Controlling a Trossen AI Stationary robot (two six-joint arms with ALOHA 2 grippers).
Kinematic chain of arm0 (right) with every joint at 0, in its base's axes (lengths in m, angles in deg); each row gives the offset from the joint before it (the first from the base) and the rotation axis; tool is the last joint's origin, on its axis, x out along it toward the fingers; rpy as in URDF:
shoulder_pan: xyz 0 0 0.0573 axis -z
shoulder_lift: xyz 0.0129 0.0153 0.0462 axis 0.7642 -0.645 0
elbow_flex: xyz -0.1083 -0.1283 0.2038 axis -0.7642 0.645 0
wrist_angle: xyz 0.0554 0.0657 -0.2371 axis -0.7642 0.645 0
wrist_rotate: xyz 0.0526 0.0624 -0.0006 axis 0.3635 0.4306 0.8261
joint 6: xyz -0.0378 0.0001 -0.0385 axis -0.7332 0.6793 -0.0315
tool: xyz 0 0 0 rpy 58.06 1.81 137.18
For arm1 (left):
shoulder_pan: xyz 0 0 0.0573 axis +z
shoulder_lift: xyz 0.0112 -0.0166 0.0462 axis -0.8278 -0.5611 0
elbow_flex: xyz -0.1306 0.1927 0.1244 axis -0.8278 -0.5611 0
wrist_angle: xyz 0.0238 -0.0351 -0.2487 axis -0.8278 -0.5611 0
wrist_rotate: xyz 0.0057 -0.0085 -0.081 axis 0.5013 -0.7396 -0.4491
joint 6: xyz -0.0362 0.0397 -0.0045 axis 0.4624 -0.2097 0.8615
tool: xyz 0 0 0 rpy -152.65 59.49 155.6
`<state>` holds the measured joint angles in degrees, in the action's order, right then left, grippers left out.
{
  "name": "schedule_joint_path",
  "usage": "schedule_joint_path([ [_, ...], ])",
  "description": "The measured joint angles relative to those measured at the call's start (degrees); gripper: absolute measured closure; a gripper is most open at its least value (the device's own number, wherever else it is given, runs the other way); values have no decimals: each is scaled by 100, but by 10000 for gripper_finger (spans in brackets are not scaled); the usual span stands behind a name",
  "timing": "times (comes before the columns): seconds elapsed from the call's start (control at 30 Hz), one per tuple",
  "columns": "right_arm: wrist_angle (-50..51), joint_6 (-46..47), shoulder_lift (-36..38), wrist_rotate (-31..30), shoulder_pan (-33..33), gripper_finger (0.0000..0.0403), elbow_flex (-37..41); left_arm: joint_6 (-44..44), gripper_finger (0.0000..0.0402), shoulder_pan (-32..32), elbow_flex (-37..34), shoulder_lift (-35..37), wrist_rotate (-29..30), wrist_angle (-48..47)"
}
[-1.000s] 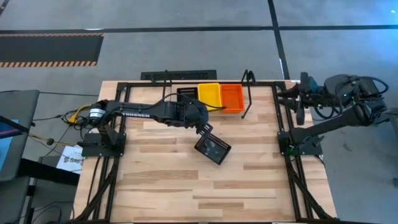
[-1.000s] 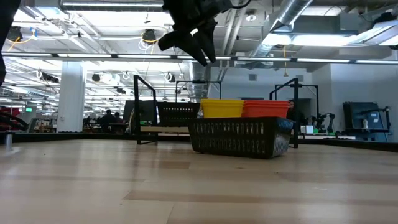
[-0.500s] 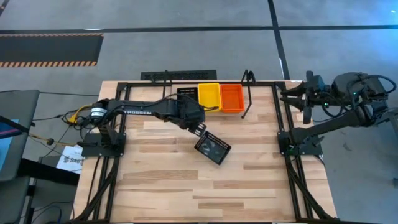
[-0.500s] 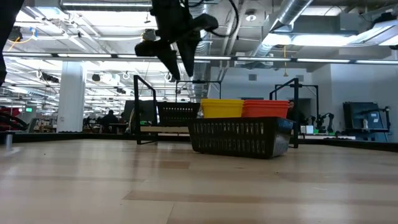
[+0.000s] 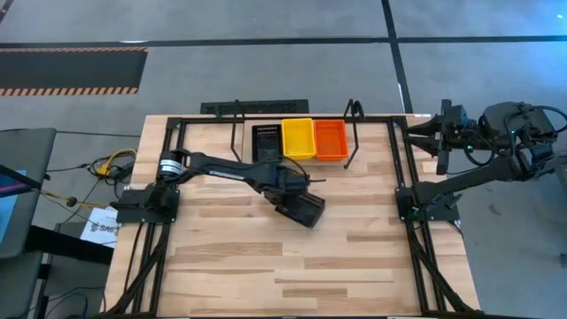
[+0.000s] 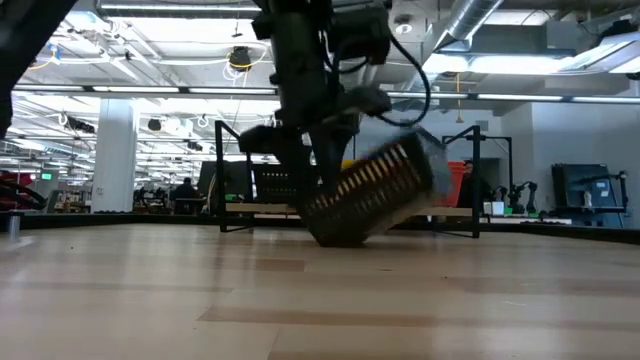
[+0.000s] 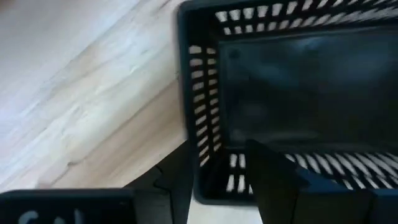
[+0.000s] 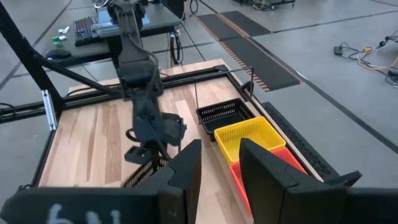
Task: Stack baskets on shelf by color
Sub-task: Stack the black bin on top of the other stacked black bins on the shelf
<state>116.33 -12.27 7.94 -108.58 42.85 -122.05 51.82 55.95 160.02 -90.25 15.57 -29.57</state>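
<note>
The fingers (image 7: 273, 180) of the left gripper (image 7: 217, 186) now stand on both sides of one end wall of the loose black basket (image 7: 292, 106): one finger is inside the basket, the other outside, and the slotted wall is between them. They are still parted around this wall. In the low view the black basket (image 6: 375, 195) is tilted, one end lifted and the other low near the table (image 6: 320, 300), so the gripper seems to press down on the low end.

A second ago this basket lay flat on the wood and the left gripper hung above it, apart from it and without contact. Half a second ago the gripper was still above and to the side. Now it has come down onto the rim and the basket has tipped. In judgement, the pick of this basket has just started, and closing the fingers on the wall is the step that follows.

Beyond the fingers, at the far edge of the table, the shelf (image 5: 354, 111) holds another black basket (image 5: 267, 142), then a yellow stack (image 5: 298, 137), then a red stack (image 5: 330, 139), side by side. The loose basket belongs on the black one, which is the nearest of the three to the gripper.

The right gripper (image 8: 217, 171) waits well away, off the right side of the table, its fingers parted with nothing between them.
</note>
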Motion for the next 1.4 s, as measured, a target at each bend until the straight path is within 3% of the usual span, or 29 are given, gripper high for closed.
schedule_joint_path([
  [0.43,23,-2,-1,0,0,275,0,180,272,14,22,-103,-111,350],
  [0.6,61,-2,-1,0,0,275,0,290,272,25,399,-58,-176,341],
  [0.8,67,-4,-1,43,0,275,0,22,272,25,870,-39,308,-67],
  [1.1,238,-4,-1,62,0,275,0,190,272,39,894,-76,216,-1033],
  [1.4,243,-10,-1,66,0,275,0,142,276,101,890,-76,350,-1050],
])
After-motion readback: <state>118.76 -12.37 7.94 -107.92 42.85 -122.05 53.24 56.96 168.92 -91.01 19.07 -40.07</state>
